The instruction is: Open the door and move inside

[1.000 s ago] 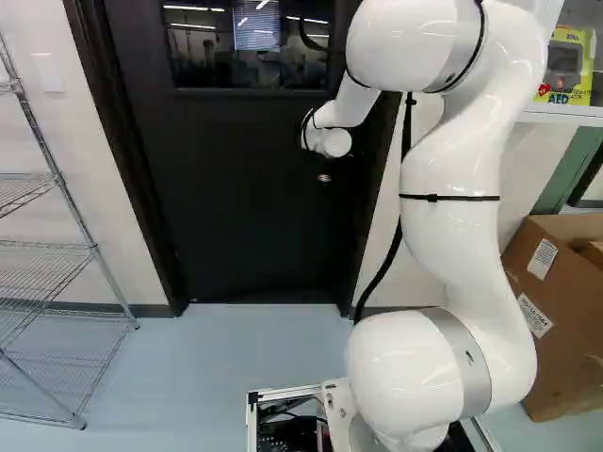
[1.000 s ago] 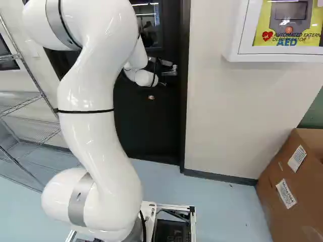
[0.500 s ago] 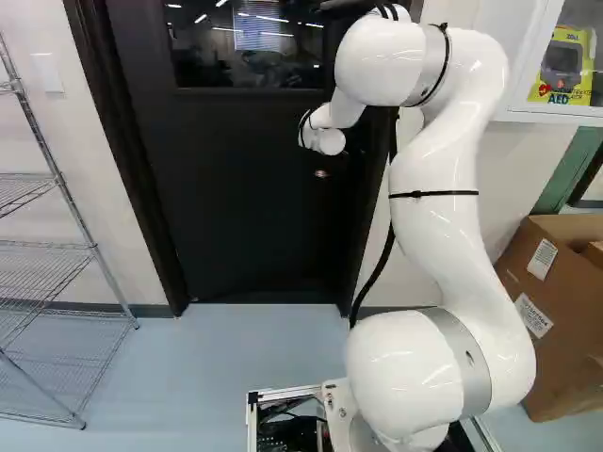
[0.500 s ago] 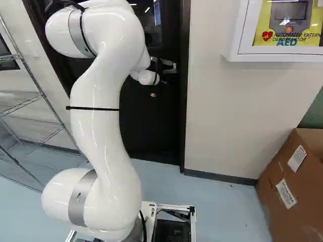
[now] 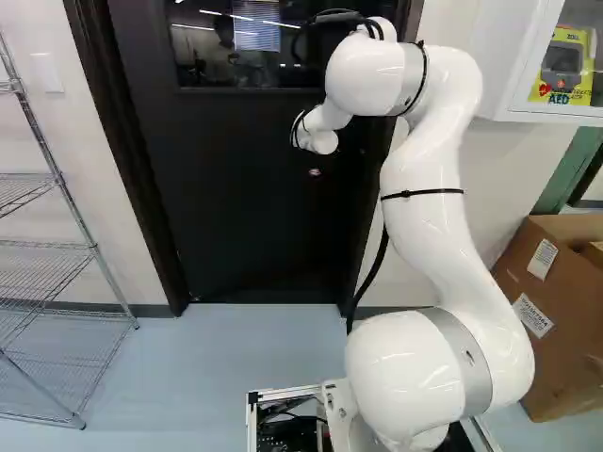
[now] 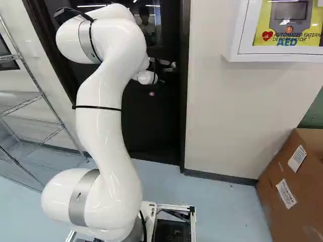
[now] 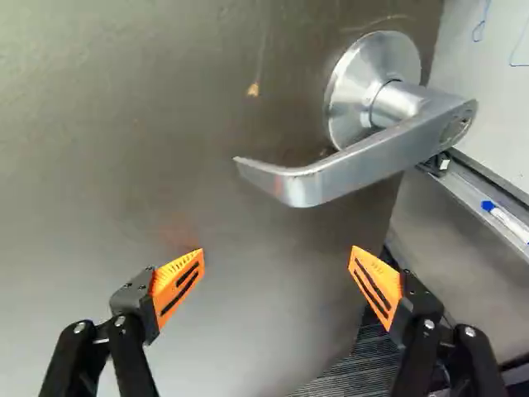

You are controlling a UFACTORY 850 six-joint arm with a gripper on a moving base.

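1. Shelf (image 5: 92, 247): wire, several tiers, at the left of the left base view, on the blue floor (image 5: 217, 358).
2. Switch (image 5: 48, 72): white plate on the wall, above and beside the shelf.
3. Door (image 5: 236, 226): black in the base views, in a dark frame; ajar, the room beyond showing past its edge in the wrist view.
4. Window (image 5: 250, 42): set in the door's upper part, with reflected lights.
5. Disc (image 5: 315, 172): small, round, shiny, on the door below the arm's wrist.
6. Gripper (image 6: 160, 74): black, near the door's handle side. In the wrist view the two fingers stand wide apart, orange pads (image 7: 179, 281) facing, nothing clamped.
7. Handle (image 7: 372, 165): silver lever on a round plate, fixed to the door beside its edge; ahead of the gripper, apart from both fingers.
8. Whiteboard (image 7: 504, 91): past the door's edge, blue marks on it; a marker (image 7: 506, 222), blue-capped, lies on the ledge under it.
9. Arm (image 5: 424, 217): white, black straps, rising from the base and bent over toward the door.
10. Cabinet (image 6: 290, 58): white, wall-mounted, a yellow unit (image 6: 262, 25) inside; upper right of both base views.
11. Box (image 6: 277, 212): brown cardboard, two white labels, on the floor below the cabinet.
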